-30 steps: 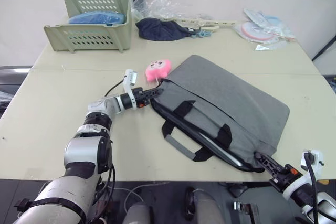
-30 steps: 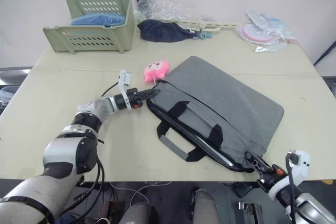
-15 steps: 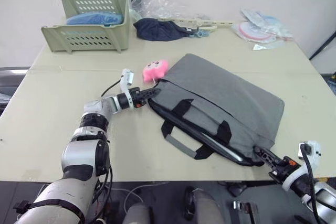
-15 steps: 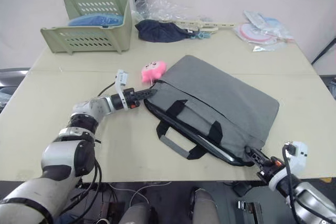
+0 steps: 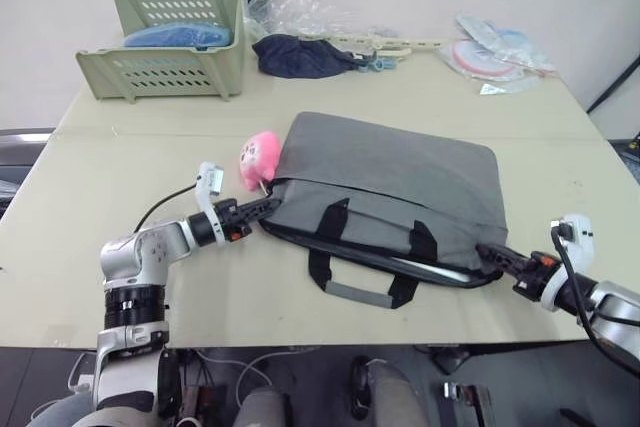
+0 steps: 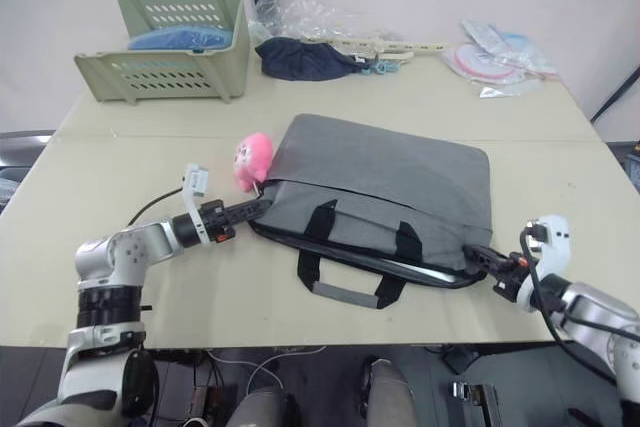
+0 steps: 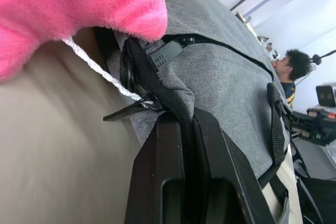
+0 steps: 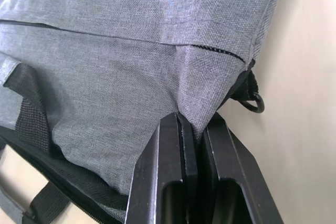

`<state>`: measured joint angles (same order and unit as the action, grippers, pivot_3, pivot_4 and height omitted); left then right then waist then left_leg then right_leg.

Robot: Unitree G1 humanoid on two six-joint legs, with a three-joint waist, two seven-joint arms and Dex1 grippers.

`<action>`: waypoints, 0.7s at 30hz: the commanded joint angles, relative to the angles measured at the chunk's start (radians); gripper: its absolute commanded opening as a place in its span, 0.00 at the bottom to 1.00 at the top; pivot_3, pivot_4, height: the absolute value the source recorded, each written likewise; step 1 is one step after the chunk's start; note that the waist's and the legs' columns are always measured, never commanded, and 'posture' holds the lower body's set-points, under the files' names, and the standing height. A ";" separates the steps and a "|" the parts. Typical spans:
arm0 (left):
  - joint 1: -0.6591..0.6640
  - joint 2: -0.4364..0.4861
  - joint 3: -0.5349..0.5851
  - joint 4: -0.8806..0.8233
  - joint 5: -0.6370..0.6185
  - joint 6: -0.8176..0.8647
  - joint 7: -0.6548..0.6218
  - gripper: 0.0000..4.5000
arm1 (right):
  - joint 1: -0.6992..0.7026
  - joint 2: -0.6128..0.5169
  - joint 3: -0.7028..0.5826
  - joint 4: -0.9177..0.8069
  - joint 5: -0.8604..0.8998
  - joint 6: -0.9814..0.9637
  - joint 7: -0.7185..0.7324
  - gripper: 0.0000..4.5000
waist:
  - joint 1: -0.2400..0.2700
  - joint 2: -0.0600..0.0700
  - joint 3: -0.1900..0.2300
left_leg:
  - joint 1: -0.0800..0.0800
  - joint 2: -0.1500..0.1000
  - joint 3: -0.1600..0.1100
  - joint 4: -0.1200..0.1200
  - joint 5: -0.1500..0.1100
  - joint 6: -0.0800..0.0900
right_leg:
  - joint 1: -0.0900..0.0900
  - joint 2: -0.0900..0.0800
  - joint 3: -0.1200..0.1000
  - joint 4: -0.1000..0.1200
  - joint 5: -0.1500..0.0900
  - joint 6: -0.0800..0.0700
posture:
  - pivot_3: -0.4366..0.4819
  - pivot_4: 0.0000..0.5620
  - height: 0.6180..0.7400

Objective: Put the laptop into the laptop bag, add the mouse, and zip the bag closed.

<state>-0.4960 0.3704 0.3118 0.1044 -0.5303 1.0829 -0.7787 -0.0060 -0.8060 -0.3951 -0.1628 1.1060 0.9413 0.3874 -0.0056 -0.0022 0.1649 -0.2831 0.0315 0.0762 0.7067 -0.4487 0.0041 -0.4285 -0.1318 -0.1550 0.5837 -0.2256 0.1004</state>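
With both arms stretched to opposite ends of it, the laptop bag (image 5: 385, 192) lies flat on the table (image 5: 90, 197), its black handles (image 5: 365, 292) trailing toward the near edge and its mouth still gaping along that side. A dark slab with a pale edge shows in the opening, probably the laptop, though it cannot be told for sure; the mouse cannot be made out.

Biggest worry first: the bag sits close to the table's front edge, and a pull from either end could drag it, and whatever is inside, over the lip.

Next, the right gripper (image 8: 193, 129) has its fingers pinched tight on a fold of grey fabric at the bag's corner, beside a small black ring. Fabric is a poor anchor; if it slides out of that pinch, the bag would go slack and the zipper would have nothing to run against.

Then the left gripper (image 7: 184, 124), closed on the black edging at the other corner, just by the zip pull. The hold looks to be on the binding, not the tab itself, so a tug could merely bunch the cloth.

Smallest: the pink plush (image 5: 258, 157) hangs by a white cord right at that corner, touching the bag, and the cord could snag in the zipper teeth.
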 commanded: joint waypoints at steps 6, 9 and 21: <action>0.086 -0.028 0.047 -0.219 -0.137 0.110 0.099 0.01 | -0.248 -0.016 0.120 0.107 -0.139 0.004 0.137 0.00 | 0.000 0.004 0.002 | -0.001 0.000 0.001 0.000 0.000 0.000 | -0.001 0.000 0.000 0.000 0.000 0.000 | 0.48 0.27 1.00; 0.117 -0.058 0.042 -0.259 -0.154 0.126 0.140 0.01 | -0.321 -0.007 0.153 0.144 -0.192 0.002 0.164 0.00 | 0.004 0.005 0.003 | -0.001 0.000 0.000 0.000 0.000 -0.001 | -0.001 0.000 -0.001 0.000 0.000 0.000 | 0.48 0.27 1.00; 0.147 -0.069 0.055 -0.317 -0.214 0.161 0.197 0.01 | -0.307 0.021 0.131 0.089 -0.236 0.060 0.202 0.00 | 0.006 0.006 0.003 | -0.004 0.000 -0.002 -0.001 0.000 -0.001 | -0.001 0.000 -0.003 -0.002 0.000 0.000 | 0.48 0.27 1.00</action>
<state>-0.3469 0.3153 0.4170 -0.1655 -0.6698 1.2145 -0.5576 -0.3118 -0.8085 -0.2661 -0.0005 0.8398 0.9930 0.5514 0.0008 0.0033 0.1682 -0.2868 0.0311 0.0745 0.7062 -0.4487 0.0031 -0.4300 -0.1318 -0.1581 0.5817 -0.2256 0.1005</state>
